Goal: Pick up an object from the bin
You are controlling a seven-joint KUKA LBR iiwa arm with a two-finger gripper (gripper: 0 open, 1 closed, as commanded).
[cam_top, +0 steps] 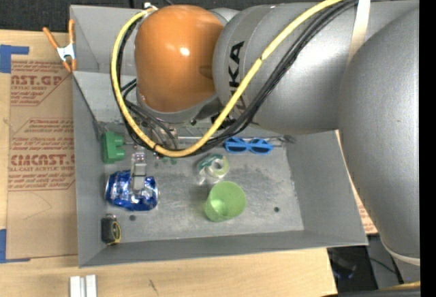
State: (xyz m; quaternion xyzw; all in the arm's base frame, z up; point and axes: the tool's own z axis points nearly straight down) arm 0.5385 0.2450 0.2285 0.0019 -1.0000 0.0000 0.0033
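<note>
– Blue crumpled packet (129,193), 8 o'clock of the bin (279,183): which step?
– Approach. End effector (139,180) hangs right over it; how far open, cannot tell, nothing visibly held. Next move probably: descend, close on the packet, lift straight up.

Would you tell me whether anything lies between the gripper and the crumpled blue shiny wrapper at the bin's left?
Nothing visible does. The gripper hangs right over the crumpled blue shiny wrapper; the dark green plastic piece lies apart, farther back.
</note>
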